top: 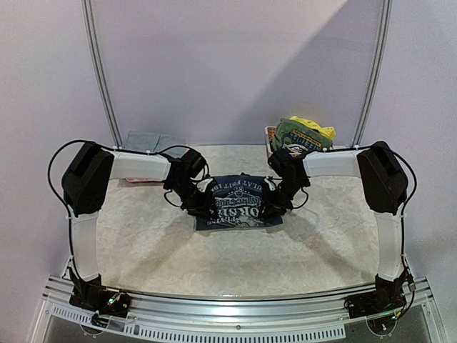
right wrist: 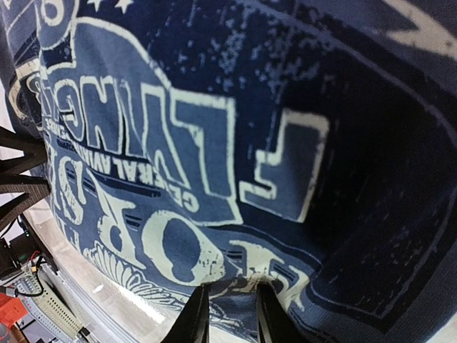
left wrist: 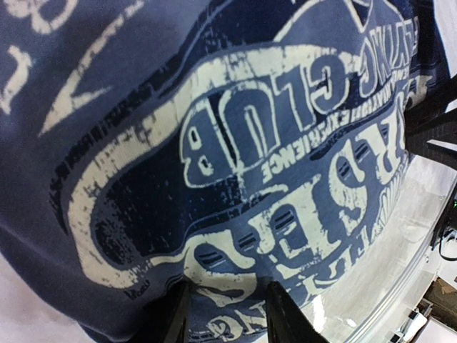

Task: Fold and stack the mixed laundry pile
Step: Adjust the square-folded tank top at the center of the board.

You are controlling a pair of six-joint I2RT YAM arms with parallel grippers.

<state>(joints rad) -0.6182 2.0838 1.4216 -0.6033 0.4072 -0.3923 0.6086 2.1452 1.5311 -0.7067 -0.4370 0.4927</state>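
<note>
The navy sleeveless top (top: 239,202) with white lettering lies partly folded at the table's middle, and it fills both wrist views (left wrist: 235,143) (right wrist: 235,143). My left gripper (top: 203,204) is at its left edge, fingers closed over a fold of the navy cloth (left wrist: 228,314). My right gripper (top: 275,200) is at the right edge, and a puckered bit of the hem sits pinched between its fingers (right wrist: 230,314). A green printed tee (top: 300,136) with a yellow piece (top: 319,128) on it sits heaped at the back right.
The green and yellow heap rests in a pink basket (top: 269,137) against the back wall. A grey folded garment (top: 150,141) lies at the back left. The pale table top (top: 143,243) stretches in front of the navy top to the metal rail (top: 228,304).
</note>
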